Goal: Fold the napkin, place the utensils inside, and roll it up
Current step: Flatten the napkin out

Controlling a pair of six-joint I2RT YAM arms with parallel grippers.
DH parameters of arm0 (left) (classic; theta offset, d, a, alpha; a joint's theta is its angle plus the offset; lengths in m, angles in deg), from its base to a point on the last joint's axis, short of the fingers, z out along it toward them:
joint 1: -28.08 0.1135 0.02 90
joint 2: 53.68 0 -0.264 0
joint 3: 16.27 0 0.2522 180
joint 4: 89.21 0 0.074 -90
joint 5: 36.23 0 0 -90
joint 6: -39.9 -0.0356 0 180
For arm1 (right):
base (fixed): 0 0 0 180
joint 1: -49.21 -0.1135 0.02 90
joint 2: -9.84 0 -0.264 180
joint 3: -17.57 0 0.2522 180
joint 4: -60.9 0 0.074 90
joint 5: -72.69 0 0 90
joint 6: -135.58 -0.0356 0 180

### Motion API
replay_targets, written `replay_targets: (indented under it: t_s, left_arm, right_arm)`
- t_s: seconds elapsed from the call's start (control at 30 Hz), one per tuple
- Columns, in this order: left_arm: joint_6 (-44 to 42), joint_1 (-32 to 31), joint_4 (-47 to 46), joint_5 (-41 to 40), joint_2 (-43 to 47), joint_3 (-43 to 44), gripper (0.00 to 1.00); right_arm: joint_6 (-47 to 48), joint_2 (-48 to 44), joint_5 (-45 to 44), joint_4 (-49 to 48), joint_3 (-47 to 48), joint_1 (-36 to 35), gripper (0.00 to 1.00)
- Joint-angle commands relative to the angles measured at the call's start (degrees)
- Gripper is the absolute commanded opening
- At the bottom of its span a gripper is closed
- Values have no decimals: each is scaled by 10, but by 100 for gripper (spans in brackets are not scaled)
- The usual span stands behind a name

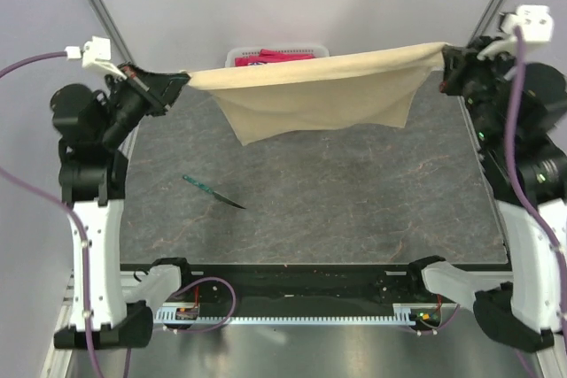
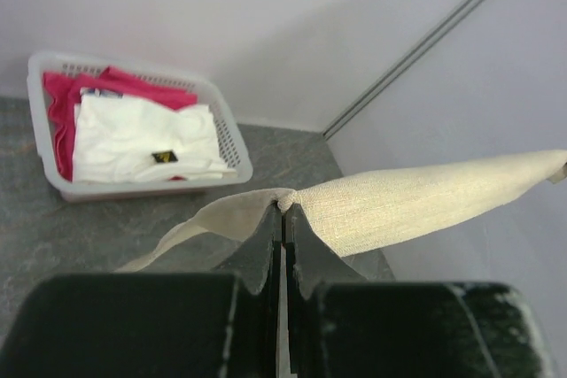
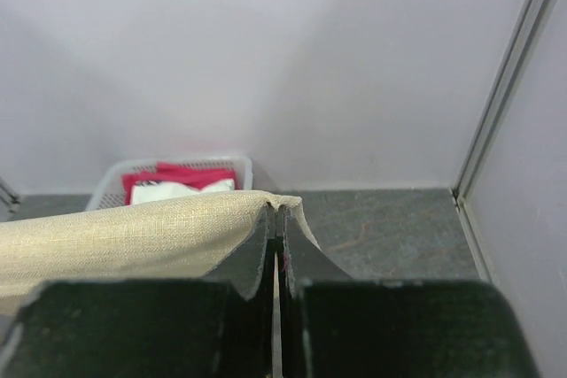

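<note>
One dark grey marbled table [image 1: 354,192] is seen from above, with two robot arms mounted at its near edge. One tan-beige square napkin of soft cloth [image 1: 328,95] is held in the air over the far half of the table; its top edge is stretched from side to side and the rest hangs below. One white plastic lattice basket [image 2: 133,189] is set at the far edge, behind the napkin. Two folded cloths are kept in it: one white cloth [image 2: 133,135] laid on one pink-red cloth [image 2: 62,99]. One slim knife with a teal-green handle and dark pointed blade [image 1: 213,192] is laid flat on the table's left side, well apart from the napkin. Two black grippers are counted. The left gripper [image 2: 283,219] is closed tight, with one napkin corner pinched between its fingers. The right gripper [image 3: 276,223] is likewise closed tight on the opposite corner.
</note>
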Motion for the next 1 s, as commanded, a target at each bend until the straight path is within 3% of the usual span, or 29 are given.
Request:
replay_targets:
  t_s: [0.0,0.23,0.43,0.53,0.7,0.83,0.97]
  left_arm:
    - [-16,2,19,1,78,35,2]
    - [-18,2,111,2,151,111,2]
    - [7,2,131,43,135,167,2]
    - [2,2,119,44,99,129,2]
    - [-1,2,46,38,31,-24,2]
    - [-8,0,-28,52,-58,-108,2]
    - [-26,-1,-52,48,-208,-134,4]
  right_arm:
    - [-2,-83,33,-8,15,2,0]
    - [-32,-145,63,62,70,2,0]
    - [-49,-139,21,84,104,2,0]
    - [-26,-103,-41,71,79,2,0]
    - [15,-22,-140,-8,-61,3,0]
    - [16,38,-132,-93,-195,13,0]
    - [15,162,-95,-178,-240,46,0]
